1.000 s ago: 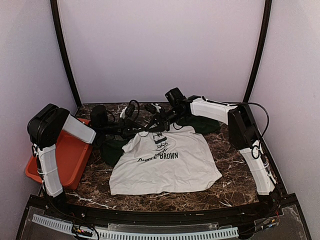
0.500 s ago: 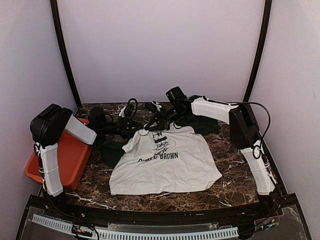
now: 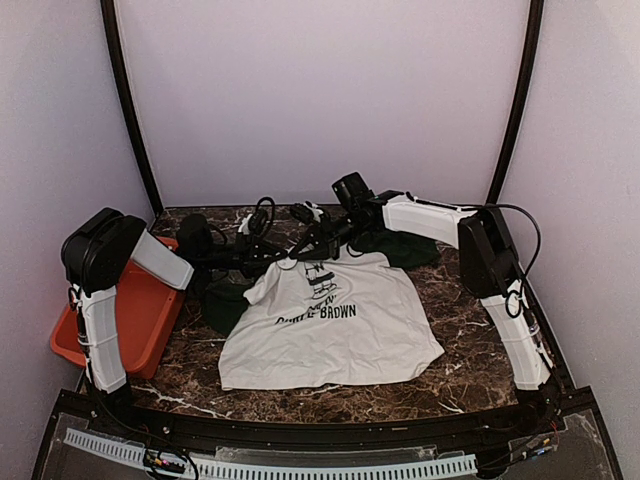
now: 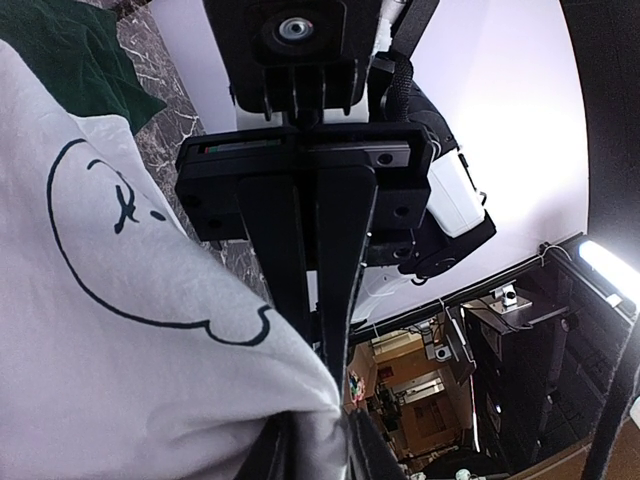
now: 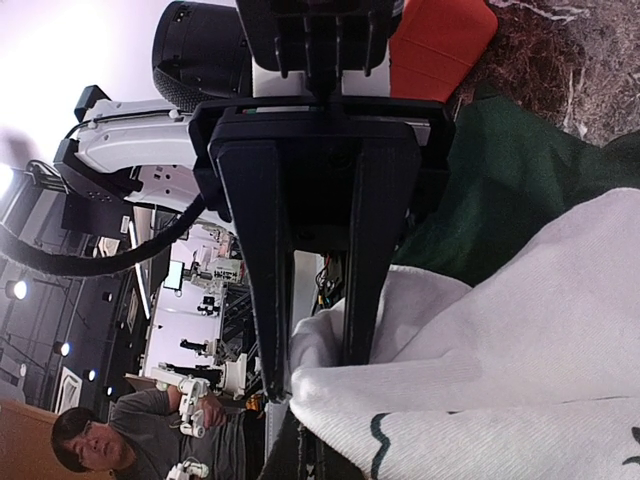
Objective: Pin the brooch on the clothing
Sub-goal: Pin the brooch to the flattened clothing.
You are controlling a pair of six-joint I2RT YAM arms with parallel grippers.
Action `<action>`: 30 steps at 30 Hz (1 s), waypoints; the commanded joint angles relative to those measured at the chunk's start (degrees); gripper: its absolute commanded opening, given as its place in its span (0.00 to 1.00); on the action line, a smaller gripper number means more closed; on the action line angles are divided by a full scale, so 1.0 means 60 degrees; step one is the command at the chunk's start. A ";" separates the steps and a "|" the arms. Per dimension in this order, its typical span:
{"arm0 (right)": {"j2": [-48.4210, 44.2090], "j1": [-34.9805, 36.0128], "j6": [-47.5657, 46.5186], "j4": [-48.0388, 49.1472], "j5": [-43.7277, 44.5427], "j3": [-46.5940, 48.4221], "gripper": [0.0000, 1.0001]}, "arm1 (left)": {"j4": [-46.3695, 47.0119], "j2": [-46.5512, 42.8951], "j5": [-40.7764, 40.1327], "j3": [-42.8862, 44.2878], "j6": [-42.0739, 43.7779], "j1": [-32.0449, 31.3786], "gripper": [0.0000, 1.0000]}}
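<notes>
Though dim behind, dark marbled table (image 3: 470, 370) under the clothing (image 3: 330, 330), perhaps lilac walls (image 3: 320, 100).

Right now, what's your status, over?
Left tool and right tool both pinching shirt at its far edge. Rest of shirt flat, print up. No brooch in sight. Nothing in the way.

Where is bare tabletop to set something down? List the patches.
Free: marble table between T-shirt and right arm; the strip from its hem to the near edge. Tight: between orange tray and T-shirt. Crowded: the far side, where left end effector and right end effector meet at its far edge.
</notes>
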 commanded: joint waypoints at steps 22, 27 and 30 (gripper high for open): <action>-0.0240 -0.0120 0.0517 0.0678 -0.0252 0.0086 0.00 | 0.0340 -0.0247 0.0395 -0.0042 0.1183 -0.0089 0.10; -0.0194 -0.0119 0.0572 0.0671 -0.0245 0.0158 0.00 | -0.0258 -0.0426 0.0317 -0.0054 0.1667 -0.0101 0.14; -0.0161 -0.0119 0.0587 0.0664 -0.0230 0.0216 0.00 | 0.0140 -0.0322 0.0300 -0.0043 0.1351 -0.0109 0.17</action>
